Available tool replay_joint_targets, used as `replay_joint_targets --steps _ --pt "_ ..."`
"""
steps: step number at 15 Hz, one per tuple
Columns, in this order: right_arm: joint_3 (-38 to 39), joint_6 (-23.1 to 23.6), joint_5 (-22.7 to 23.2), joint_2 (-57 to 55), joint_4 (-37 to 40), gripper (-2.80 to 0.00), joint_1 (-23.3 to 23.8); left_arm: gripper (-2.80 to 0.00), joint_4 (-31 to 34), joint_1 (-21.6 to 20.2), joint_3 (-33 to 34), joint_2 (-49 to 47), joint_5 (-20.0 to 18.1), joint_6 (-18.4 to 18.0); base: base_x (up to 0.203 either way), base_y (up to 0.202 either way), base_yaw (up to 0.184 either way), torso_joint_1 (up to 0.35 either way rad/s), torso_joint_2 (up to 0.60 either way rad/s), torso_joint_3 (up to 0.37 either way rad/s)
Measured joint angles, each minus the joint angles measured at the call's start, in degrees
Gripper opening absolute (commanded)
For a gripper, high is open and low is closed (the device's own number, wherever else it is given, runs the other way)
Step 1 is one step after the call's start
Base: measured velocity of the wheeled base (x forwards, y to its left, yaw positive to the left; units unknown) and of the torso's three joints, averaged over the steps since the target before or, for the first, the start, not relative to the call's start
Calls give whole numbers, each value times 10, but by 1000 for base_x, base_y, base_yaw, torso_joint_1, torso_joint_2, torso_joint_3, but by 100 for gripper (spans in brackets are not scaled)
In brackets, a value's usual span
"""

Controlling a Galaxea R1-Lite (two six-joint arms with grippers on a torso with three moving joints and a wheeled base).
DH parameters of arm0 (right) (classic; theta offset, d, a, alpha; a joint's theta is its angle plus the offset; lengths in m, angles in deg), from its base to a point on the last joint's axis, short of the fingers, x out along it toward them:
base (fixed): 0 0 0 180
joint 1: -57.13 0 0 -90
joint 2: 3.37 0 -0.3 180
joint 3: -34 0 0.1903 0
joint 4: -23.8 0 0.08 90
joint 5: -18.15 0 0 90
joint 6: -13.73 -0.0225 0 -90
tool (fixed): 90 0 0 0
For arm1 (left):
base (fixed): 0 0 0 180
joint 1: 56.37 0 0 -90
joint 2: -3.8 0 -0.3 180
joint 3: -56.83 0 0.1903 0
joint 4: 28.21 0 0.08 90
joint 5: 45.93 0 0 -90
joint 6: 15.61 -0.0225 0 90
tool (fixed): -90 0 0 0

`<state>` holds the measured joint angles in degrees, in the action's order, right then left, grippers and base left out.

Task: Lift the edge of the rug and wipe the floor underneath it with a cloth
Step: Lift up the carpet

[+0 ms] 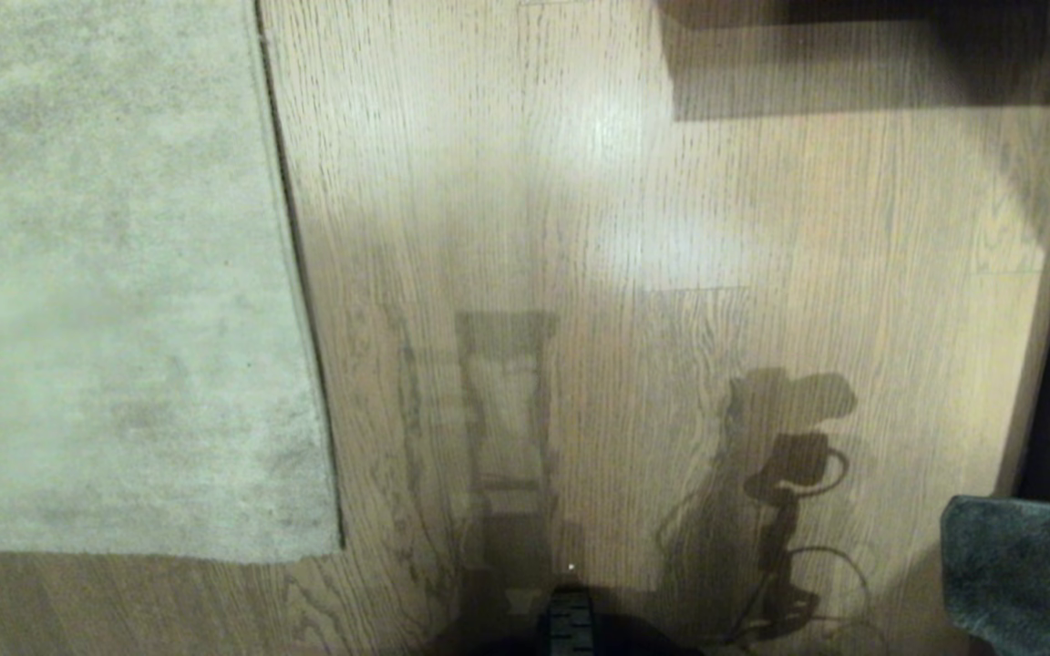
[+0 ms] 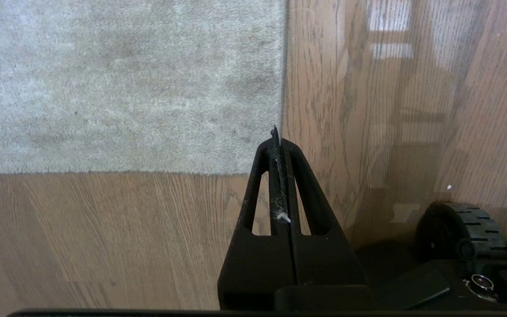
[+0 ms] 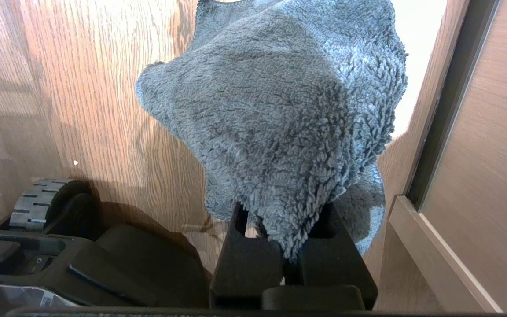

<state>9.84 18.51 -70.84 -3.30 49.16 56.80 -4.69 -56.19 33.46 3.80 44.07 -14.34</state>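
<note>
Two grippers are showing only in their own wrist views; neither is appearing in the head view, where the scene is running from rug on the left to cloth on the right. Farthest left, the large pale grey-beige short-pile rug with darker mottled patches point(image 1: 106, 273) is lying flat on the light brown wood-grain plank floor point(image 1: 625, 228); its straight thin rug edge point(image 1: 302, 282) is running with its long axis from the far side toward the robot, leaning slightly rightward as it nears, and is ending in a square corner point(image 1: 338, 547) pointing toward the robot's base. The left gripper point(image 2: 278, 134) is hanging above that corner with its black fingers point(image 2: 264, 185) pressed together on nothing but a wisp of lint, tips aiming at the border. Rightmost, the small dark teal-grey terry cloth point(image 3: 280, 114) is bunching out of the right gripper point(image 3: 286, 253), whose fingers are pinching one tuft while the rest is flopping forward; in the head view it is sitting at the lower right, well apart from the rug. By my judgement, the lifting step is not yet begun; the next move is calling for the left fingers to part, lower to the corner and slip under the border, then raise it so the cloth can be swept across the uncovered planks.
</note>
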Motion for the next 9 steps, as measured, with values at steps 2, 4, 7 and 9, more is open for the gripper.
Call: replay_joint_targets --steps 2,4,7,9 --pt "0 0 0 0 0 -280 0 -280 0 0 0 0 0 0 0 0 0 0 0 0" --pt "0 0 0 0 0 -280 0 -280 0 0 0 0 0 1 0 0 0 0 0 0" --pt "0 0 0 0 0 -280 0 -280 0 0 0 0 0 1 0 0 0 0 0 0" --pt "0 0 0 0 0 -280 0 -280 -1 0 0 0 -1 0 0 0 0 0 0 0"
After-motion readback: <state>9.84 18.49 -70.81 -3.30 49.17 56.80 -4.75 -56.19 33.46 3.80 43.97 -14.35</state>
